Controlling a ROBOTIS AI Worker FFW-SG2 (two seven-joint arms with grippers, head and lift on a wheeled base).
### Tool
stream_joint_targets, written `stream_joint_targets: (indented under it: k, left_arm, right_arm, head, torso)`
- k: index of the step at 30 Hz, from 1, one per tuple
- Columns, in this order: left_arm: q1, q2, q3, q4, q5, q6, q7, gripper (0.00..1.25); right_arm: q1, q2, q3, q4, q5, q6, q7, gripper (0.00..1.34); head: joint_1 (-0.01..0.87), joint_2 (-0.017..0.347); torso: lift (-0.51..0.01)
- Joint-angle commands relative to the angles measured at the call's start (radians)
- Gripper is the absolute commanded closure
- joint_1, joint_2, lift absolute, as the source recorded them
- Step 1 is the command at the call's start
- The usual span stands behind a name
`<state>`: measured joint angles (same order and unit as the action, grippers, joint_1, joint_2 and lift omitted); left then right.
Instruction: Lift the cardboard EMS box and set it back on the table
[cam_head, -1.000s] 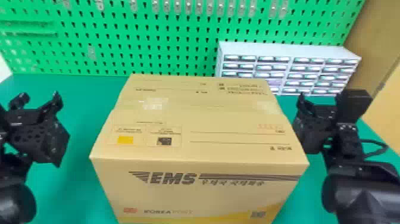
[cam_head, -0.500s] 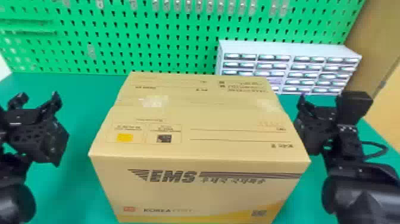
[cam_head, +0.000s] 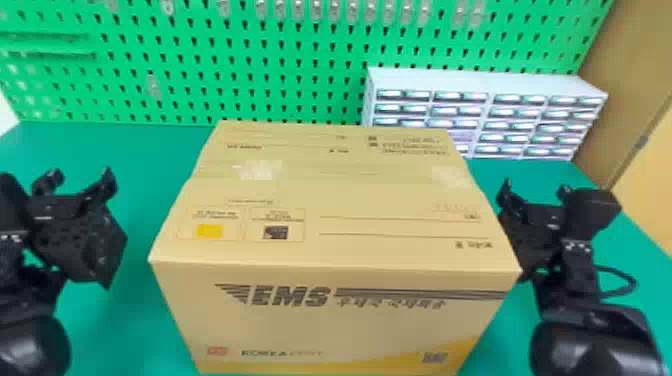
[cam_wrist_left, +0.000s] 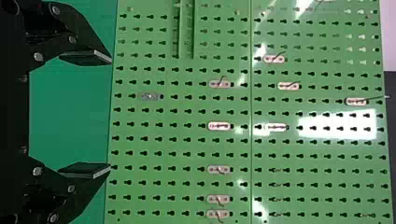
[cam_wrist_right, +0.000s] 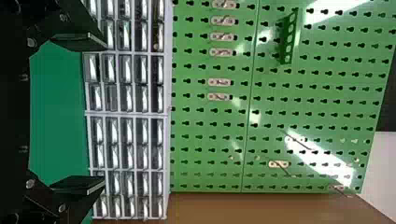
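The cardboard EMS box (cam_head: 325, 200) stands upright in the middle of the green table in the head view, its printed front facing me and its top closed. My left gripper (cam_head: 77, 182) is left of the box with a gap between them; in the left wrist view the left gripper (cam_wrist_left: 86, 114) has its fingers wide apart and nothing between them. Close beside the box's right side is my right gripper (cam_head: 535, 192), partly behind the box's edge; whether they touch I cannot tell. The right wrist view has the right gripper (cam_wrist_right: 79, 114) open and holding nothing.
Behind the table rises a green pegboard (cam_head: 280, 60) with small hooks. A white drawer cabinet (cam_head: 490, 80) stands at the back right, behind the box. Green tabletop (cam_head: 135, 155) shows between the left gripper and the box.
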<state>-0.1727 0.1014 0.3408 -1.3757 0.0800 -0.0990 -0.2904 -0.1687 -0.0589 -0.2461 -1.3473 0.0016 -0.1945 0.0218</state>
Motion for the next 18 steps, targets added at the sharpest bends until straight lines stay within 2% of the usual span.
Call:
stream_joint_targets:
  k: [1, 3, 5, 9, 15, 18]
  left_arm:
    - [0.002, 0.0, -0.011, 0.015, -0.003, -0.007, 0.0, 0.44]
    - [0.002, 0.0, -0.016, 0.017, -0.003, -0.008, 0.0, 0.44]
    - [0.002, 0.001, -0.022, 0.017, -0.003, -0.008, 0.0, 0.44]
    - [-0.001, 0.0, -0.028, 0.017, -0.002, -0.01, 0.0, 0.44]
    - [-0.004, 0.0, -0.048, 0.017, 0.003, -0.013, 0.0, 0.44]
    - [-0.008, 0.0, -0.059, 0.017, 0.003, -0.013, 0.0, 0.44]
  right_arm:
    - [-0.015, 0.042, -0.035, 0.042, 0.069, -0.045, -0.002, 0.27]
    - [-0.021, 0.06, -0.059, 0.045, 0.101, -0.048, -0.006, 0.27]
    - [-0.031, 0.06, -0.081, 0.057, 0.129, -0.066, -0.008, 0.27]
    - [-0.04, 0.06, -0.042, 0.082, 0.113, -0.08, -0.051, 0.28]
    - [-0.058, 0.057, 0.018, 0.123, 0.012, -0.103, -0.066, 0.29]
    - [-0.069, 0.033, 0.065, 0.14, -0.041, -0.105, -0.066, 0.29]
  head:
    - [0.678, -0.015]
    - [0.678, -0.015]
    - [0.678, -0.015]
    - [0.678, -0.015]
    - [0.678, -0.015]
    - [0.678, -0.015]
  torso:
    - [-0.097]
    - [-0.097]
    - [-0.097]
    - [-0.097]
    - [-0.097]
    - [-0.097]
